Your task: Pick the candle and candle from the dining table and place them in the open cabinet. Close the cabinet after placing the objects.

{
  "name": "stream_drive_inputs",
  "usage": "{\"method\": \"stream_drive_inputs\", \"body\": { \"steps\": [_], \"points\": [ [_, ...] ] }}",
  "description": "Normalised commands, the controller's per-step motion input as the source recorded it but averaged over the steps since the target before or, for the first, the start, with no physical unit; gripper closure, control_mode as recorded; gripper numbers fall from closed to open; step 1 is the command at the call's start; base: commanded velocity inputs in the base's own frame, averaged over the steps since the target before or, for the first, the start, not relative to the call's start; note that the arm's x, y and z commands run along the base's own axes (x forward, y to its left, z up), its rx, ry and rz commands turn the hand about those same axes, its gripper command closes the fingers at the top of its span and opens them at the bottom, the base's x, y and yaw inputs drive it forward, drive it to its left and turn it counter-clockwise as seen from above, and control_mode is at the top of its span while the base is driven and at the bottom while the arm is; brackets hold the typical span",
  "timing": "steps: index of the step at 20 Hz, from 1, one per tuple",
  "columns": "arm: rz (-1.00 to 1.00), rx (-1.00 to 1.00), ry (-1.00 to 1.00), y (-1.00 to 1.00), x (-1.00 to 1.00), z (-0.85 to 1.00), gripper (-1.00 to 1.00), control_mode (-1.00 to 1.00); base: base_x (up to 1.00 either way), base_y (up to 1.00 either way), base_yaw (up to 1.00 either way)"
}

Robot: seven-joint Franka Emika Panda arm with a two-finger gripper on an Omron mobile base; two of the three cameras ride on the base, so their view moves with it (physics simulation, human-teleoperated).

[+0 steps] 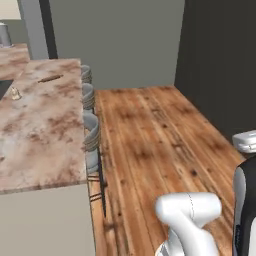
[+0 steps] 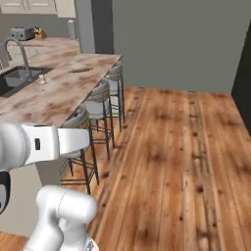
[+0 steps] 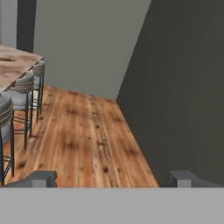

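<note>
**Candles on the desk, fingers apart over the floor**

The marbled pink-brown desk [image 2: 59,93] carries a stubby cream candle [image 2: 42,79] beside the dark sink [image 2: 14,78] and a slim brass one [image 2: 81,70] lying near the far edge. The fingers [image 3: 41,178] are spread wide and empty, facing plank floor [image 3: 87,140].

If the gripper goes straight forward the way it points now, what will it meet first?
Nothing close: the open gripper faces bare wooden floor, with the grey wall far behind. Probably the floor first; depth is unclear.

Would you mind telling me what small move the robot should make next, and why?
Probably drive the base closer to the dining table: the short candle stands far off beside the sink, while the open, empty hand faces bare floor.
</note>
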Motion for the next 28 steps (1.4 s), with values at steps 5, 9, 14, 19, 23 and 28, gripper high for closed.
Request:
{"method": "stream_drive_inputs", "body": {
  "steps": [5,9,14,19,23,28],
  "points": [
    [0.00,0.00,0.00,0.00,0.00,0.00,-1.00,1.00,0.45,-0.35,0.52],
    [0.00,0.00,0.00,0.00,0.00,0.00,-1.00,1.00,0.24,-0.94,0.19],
    [0.00,0.00,0.00,0.00,0.00,0.00,-1.00,1.00,0.58,-1.00,0.18],
    [0.00,0.00,0.00,0.00,0.00,0.00,-1.00,1.00,1.00,-0.61,0.09],
    [0.00,0.00,0.00,0.00,0.00,0.00,-1.00,1.00,1.00,-0.29,0.14],
    [0.00,0.00,0.00,0.00,0.00,0.00,-1.00,1.00,1.00,-0.16,0.19]
  ]
}}
